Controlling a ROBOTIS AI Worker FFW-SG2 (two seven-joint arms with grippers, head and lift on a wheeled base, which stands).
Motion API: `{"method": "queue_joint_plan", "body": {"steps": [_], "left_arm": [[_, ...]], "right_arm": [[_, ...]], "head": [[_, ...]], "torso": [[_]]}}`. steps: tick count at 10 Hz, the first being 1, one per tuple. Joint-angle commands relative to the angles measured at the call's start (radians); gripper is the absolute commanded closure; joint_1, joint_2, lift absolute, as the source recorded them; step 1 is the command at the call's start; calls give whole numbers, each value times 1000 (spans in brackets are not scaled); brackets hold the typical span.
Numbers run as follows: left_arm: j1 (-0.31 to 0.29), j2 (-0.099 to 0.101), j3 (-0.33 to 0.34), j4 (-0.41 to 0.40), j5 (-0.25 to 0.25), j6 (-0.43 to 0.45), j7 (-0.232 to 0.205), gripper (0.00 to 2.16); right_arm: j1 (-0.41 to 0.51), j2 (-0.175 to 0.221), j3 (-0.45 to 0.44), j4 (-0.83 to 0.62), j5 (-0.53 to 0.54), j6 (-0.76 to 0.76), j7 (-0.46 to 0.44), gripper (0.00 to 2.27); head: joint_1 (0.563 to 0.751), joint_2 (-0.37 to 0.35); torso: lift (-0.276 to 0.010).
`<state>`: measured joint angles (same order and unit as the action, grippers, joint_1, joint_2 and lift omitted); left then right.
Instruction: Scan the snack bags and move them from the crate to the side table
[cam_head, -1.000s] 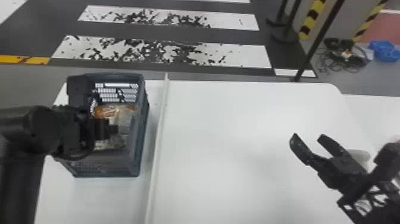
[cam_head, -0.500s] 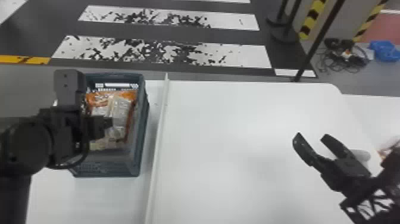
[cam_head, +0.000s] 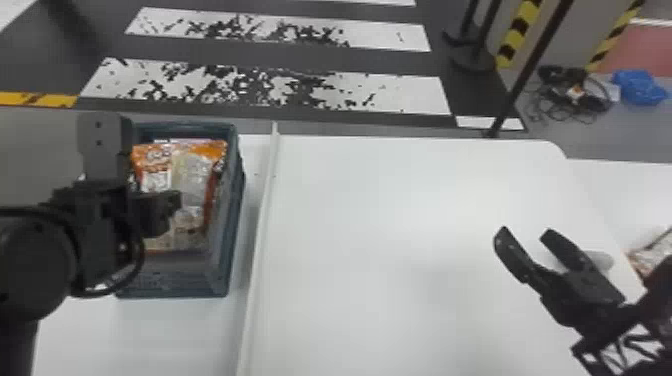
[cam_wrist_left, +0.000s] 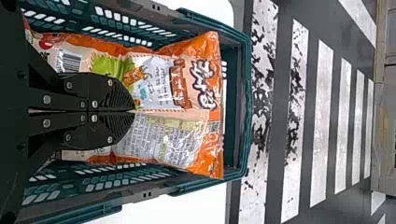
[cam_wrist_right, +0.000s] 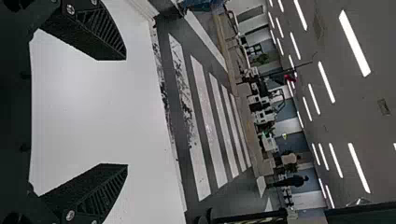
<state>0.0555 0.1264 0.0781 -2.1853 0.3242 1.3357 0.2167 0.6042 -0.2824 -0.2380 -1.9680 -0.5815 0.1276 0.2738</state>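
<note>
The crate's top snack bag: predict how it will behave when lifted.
The top snack bag would probably flex, as its film is creased. Its glossy surface may slip. It is likely light for its size, being a thin-film packet.

Open-topped crate (cam_head: 170, 284), walls (cam_head: 226, 225) all round

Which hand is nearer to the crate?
Left. The left hand is right over the crate; the right hand is well off to its right, over the white table, beyond the divider.
</note>
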Motion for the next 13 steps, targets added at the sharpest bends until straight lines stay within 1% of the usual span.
{"method": "queue_joint_plan", "body": {"steps": [1, 2, 4, 5, 6, 7, 9, 10, 11, 12, 13], "left_arm": [[17, -1, 0, -36, 4, -8, 3, 1892], [40, -1, -3, -79, 6, -69, 13, 1892], [60, 1, -6, -125, 4, -94, 15, 1892], [66, 1, -6, -162, 6, -100, 13, 1892], [81, 2, -6, -214, 6, -115, 9, 1892], [95, 2, -8, -266, 15, -112, -4, 1892], [124, 10, -28, -384, 7, -106, -5, 1892], [135, 13, -58, -436, -22, -91, 1, 1892], [139, 13, -98, -479, -60, -69, -7, 1892], [136, 13, -129, -484, -89, -42, -27, 1892], [135, 13, -130, -475, -99, -39, -28, 1892]], "right_arm": [[6, 2, -3, 0, -4, -9, 1, 110], [8, 6, -6, -2, -6, -18, 7, 110], [9, 11, -6, -2, -6, -27, 7, 110], [8, 12, -7, -2, -6, -30, 7, 110], [5, 14, -7, -2, -6, -33, 7, 110], [-3, 16, -9, 6, -3, -58, 5, 110], [-18, 17, -15, 17, 5, -58, 2, 110], [-20, 17, -15, 18, 8, -58, -1, 110], [-21, 19, -14, 20, 8, -58, -1, 110], [-21, 19, -14, 20, 6, -58, -1, 110], [-21, 17, -15, 23, 3, -58, -1, 110]], "head": [[695, -74], [695, -77], [695, -82], [695, -84], [695, -87], [695, -92], [695, -111], [695, -134], [695, -139], [695, -157], [695, -176]], "torso": [[-87], [-87], [-87], [-87], [-87], [-87], [-87], [-87], [-87], [-87], [-87]]}}
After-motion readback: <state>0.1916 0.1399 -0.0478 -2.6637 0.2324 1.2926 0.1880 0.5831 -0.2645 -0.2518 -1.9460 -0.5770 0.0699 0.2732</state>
